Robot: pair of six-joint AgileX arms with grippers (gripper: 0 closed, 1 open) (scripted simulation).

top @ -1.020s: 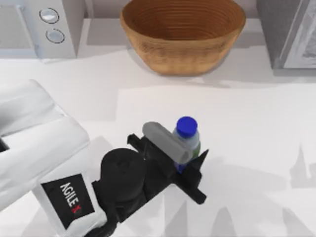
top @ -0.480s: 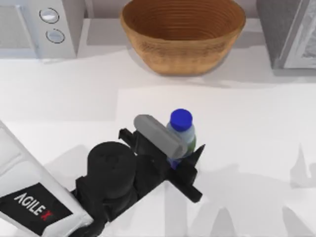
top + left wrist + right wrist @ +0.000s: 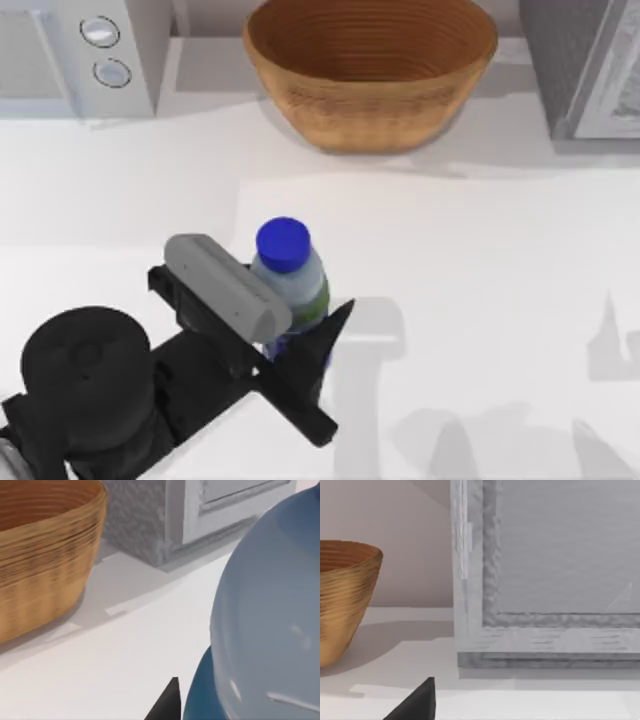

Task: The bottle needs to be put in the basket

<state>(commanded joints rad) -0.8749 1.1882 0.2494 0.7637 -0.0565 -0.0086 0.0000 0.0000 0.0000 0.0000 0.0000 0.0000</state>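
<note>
The bottle point(image 3: 292, 283), clear with a blue cap and a blue-and-green label, stands upright between the fingers of my left gripper point(image 3: 285, 312), which is shut on it. It hangs over the table's front-left part, well short of the basket. The basket point(image 3: 370, 70), a wide tan woven bowl, sits at the back centre. In the left wrist view the bottle point(image 3: 270, 620) looms close, and the basket point(image 3: 45, 555) stands beyond it. My right gripper point(image 3: 420, 705) is parked, looking at the basket point(image 3: 345, 600) from the side.
A white appliance with two round knobs point(image 3: 80, 55) stands at the back left. A grey cabinet point(image 3: 585, 65) stands at the back right, just beside the basket, and fills much of the right wrist view point(image 3: 545, 580). White tabletop point(image 3: 480, 280) lies between bottle and basket.
My left gripper has carried the bottle to the left and up toward the camera, so both look larger. The basket has not moved.
</note>
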